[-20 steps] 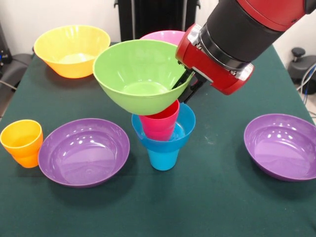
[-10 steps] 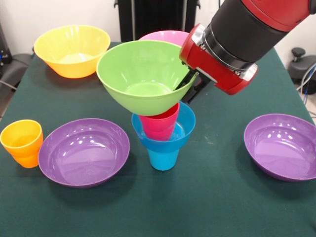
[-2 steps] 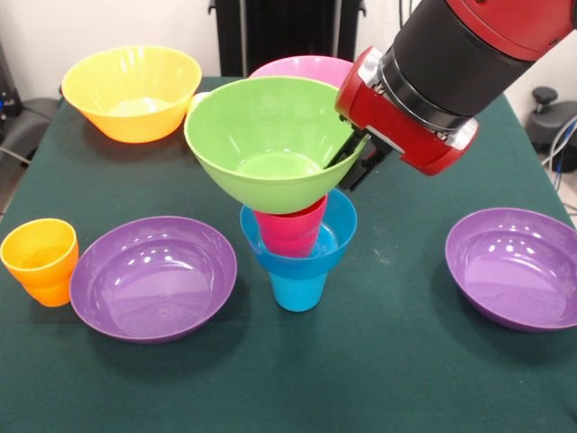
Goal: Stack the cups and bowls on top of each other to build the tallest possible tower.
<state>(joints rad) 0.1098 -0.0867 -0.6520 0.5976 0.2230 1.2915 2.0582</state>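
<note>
Left to right on the dark green counter [image 3: 406, 361]: glossy orange plastic cup [image 3: 41, 261], shallow purple plastic bowl [image 3: 153, 276], deep orange-yellow plastic bowl [image 3: 132, 91] at the back. Centre: tower was blue plastic cup [image 3: 298, 289], small blue bowl [image 3: 336, 236], red cup [image 3: 291, 232], with lime green bowl [image 3: 270, 141] tilted on top, pink bowl [image 3: 311, 69] behind. Gripper [image 3: 347, 161] fingers pinched the green bowl's right rim; second purple bowl [image 3: 517, 267] sat far right.

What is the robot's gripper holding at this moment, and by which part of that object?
The gripper holds the lime green bowl by its rim on the picture's right side, one finger inside the bowl, over the red cup.
</note>
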